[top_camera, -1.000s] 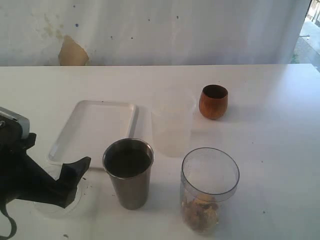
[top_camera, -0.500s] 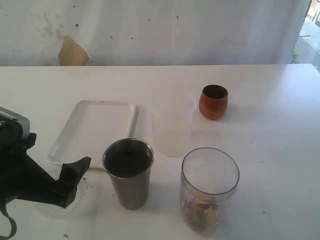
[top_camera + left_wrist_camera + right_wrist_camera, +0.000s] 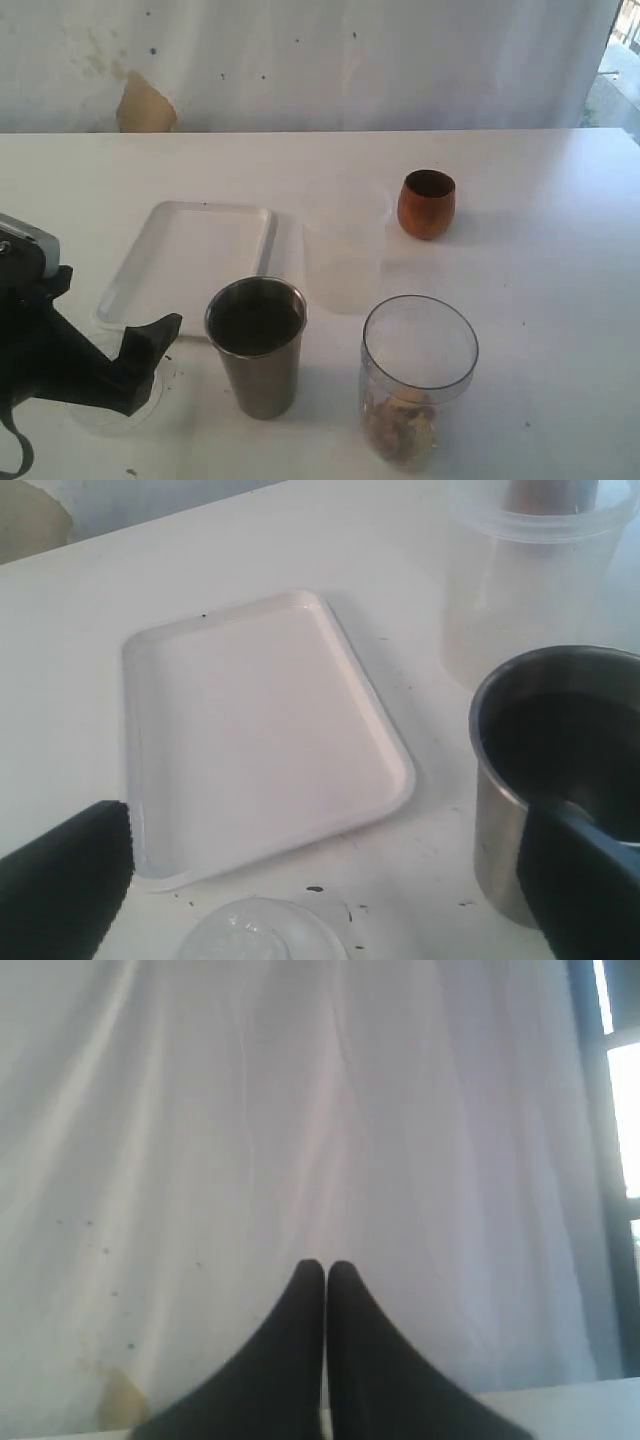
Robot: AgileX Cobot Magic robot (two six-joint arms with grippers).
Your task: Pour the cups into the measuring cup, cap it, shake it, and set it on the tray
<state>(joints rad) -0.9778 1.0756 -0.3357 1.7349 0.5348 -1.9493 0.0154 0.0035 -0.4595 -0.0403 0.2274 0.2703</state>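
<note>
The steel tumbler [image 3: 256,345] stands upright at the table's front, its inside dark. The wooden cup [image 3: 427,203] sits farther back on the right. The clear measuring cup [image 3: 418,380] stands uncapped at the front right with brownish-yellow bits at its bottom. The white tray [image 3: 190,260] lies left of centre. My left gripper [image 3: 118,305] hovers open at the front left, above a clear domed lid [image 3: 115,400]. In the left wrist view its fingers [image 3: 60,890] flank the lid [image 3: 265,935], with the tumbler [image 3: 560,780] by one finger. My right gripper [image 3: 325,1270] is shut, empty, facing the curtain.
A frosted plastic cup [image 3: 345,255] stands between the tray and the wooden cup, just behind the tumbler. A white curtain [image 3: 330,60] hangs behind the table. Small dark specks dot the table near the lid.
</note>
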